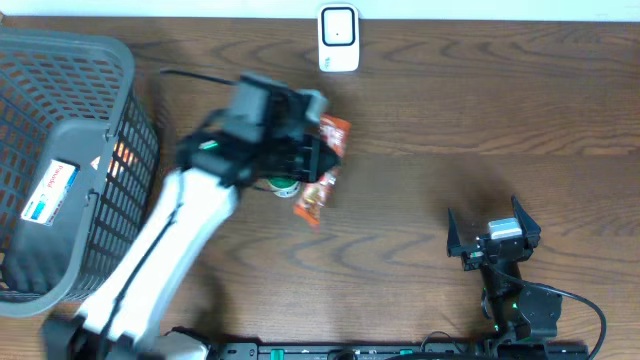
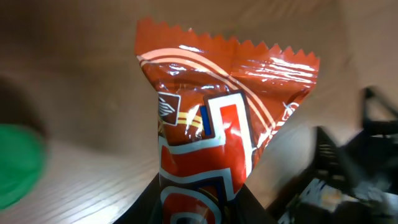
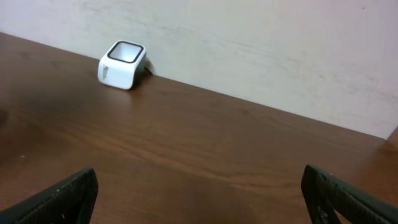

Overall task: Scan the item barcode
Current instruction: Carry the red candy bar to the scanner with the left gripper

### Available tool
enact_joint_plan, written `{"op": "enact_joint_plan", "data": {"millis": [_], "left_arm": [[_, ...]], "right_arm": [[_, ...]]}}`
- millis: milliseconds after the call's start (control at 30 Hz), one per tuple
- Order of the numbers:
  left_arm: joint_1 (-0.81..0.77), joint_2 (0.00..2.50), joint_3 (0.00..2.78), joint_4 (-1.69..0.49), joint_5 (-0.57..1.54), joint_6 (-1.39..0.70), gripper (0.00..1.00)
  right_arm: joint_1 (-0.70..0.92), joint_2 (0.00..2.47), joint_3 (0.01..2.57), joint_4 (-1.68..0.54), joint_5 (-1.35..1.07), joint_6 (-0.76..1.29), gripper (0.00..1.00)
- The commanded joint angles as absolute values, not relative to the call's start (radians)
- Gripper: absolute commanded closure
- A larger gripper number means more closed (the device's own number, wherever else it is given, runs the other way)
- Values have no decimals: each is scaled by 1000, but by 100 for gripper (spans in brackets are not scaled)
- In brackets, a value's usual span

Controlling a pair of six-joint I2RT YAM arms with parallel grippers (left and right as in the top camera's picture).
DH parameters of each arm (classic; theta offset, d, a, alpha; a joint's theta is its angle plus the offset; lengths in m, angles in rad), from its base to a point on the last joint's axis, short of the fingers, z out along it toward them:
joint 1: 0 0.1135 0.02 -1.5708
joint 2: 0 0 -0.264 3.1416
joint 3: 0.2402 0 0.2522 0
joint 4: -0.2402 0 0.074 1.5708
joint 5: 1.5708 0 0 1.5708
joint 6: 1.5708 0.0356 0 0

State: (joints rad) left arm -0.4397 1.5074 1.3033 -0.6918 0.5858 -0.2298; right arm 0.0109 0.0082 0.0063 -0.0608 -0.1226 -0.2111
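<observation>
An orange-red snack packet (image 1: 336, 134) with a serrated edge is held above the table, and my left gripper (image 1: 318, 158) is shut on it. In the left wrist view the packet (image 2: 217, 118) rises from between the dark jaws of the left gripper (image 2: 199, 214) and fills the middle. Another orange wrapper end (image 1: 311, 200) shows just below the gripper; I cannot tell whether it is the same packet. No barcode shows. A white scanner (image 1: 338, 38) stands at the table's far edge, also in the right wrist view (image 3: 122, 64). My right gripper (image 1: 492, 232) (image 3: 202, 190) rests open and empty at the front right.
A grey plastic basket (image 1: 122, 62) stands at the left with a white-and-blue packet (image 1: 50, 190) and something orange (image 1: 122, 155) inside. A green round item (image 1: 284, 185) (image 2: 13, 165) lies under the left gripper. A pale wall backs the table.
</observation>
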Motion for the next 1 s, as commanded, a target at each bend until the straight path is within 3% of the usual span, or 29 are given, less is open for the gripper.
{"op": "enact_joint_plan", "data": {"millis": [0, 367, 967], "left_arm": [[-498, 1650, 1299, -647, 585, -231, 79], [-535, 2017, 1300, -303, 1259, -251, 75], [-536, 2113, 1300, -203, 1380, -275, 73]], "right_arm": [[20, 6, 6, -65, -121, -195, 1], [20, 6, 6, -65, -121, -195, 1], [20, 6, 6, -65, -121, -195, 1]]}}
